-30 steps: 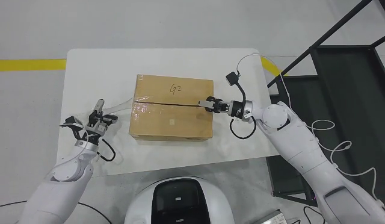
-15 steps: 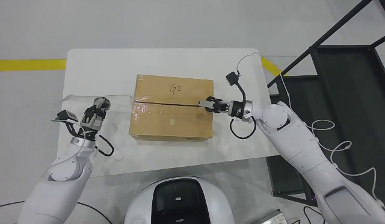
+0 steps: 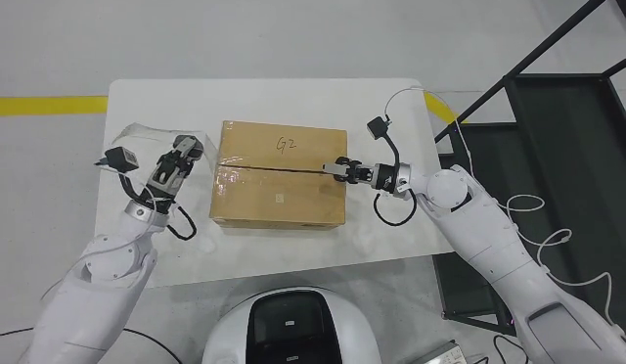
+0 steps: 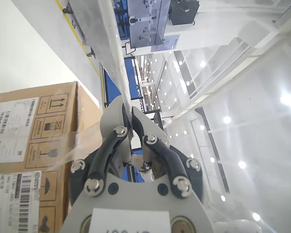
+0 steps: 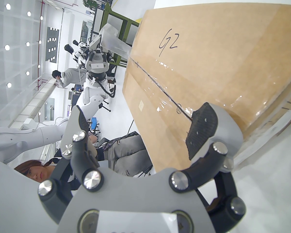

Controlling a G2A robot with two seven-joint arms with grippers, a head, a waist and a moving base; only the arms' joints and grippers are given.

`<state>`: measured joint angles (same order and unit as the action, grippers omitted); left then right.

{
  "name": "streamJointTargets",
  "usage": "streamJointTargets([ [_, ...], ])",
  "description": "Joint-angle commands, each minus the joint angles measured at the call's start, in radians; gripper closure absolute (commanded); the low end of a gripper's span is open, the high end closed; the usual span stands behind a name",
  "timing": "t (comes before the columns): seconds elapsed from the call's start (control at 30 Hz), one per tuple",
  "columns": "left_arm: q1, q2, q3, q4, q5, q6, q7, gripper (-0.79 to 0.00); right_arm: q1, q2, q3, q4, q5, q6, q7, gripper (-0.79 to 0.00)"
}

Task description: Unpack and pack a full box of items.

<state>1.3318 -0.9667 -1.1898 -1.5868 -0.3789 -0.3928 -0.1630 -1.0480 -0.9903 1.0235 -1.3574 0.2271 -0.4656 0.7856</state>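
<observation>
Clear tape strip, per left wrist view, is pinched by left gripper. Right gripper gapes at brown cardboard box

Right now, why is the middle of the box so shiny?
Right wrist view: the clear tape on the box mirrors the ceiling lamps, so it gleams; left wrist view: those lamps glare as white blobs; top view: the tape shines faintly near the box's left end.

**White arms, black wiring**

You see the glossy white left arm and right arm, each with looping black cables and a small black camera box. The left gripper and right gripper are pale grey, with black links, silver screws and ribbed black pads.
</observation>
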Motion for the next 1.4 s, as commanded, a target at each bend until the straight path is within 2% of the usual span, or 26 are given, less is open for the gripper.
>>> streamJointTargets([
  [0.0,-0.009,-0.006,0.012,0.0,0.009,0.006,0.0,0.0,0.0,0.0,0.0,0.0,0.0,0.0,0.0,-0.785],
  [0.77,-0.06,-0.051,0.108,-0.009,0.131,0.071,-0.139,0.0,0.0,0.0,0.0,0.0,0.0,0.0,0.0,-0.785],
  [1.0,-0.08,-0.06,0.133,0.011,0.197,0.131,-0.19,0.0,0.0,0.0,0.0,0.0,0.0,0.0,0.0,-0.785],
  [1.37,-0.105,-0.073,0.166,0.007,0.326,0.141,-0.238,0.0,0.0,0.0,0.0,0.0,0.0,0.0,0.0,-0.785],
])
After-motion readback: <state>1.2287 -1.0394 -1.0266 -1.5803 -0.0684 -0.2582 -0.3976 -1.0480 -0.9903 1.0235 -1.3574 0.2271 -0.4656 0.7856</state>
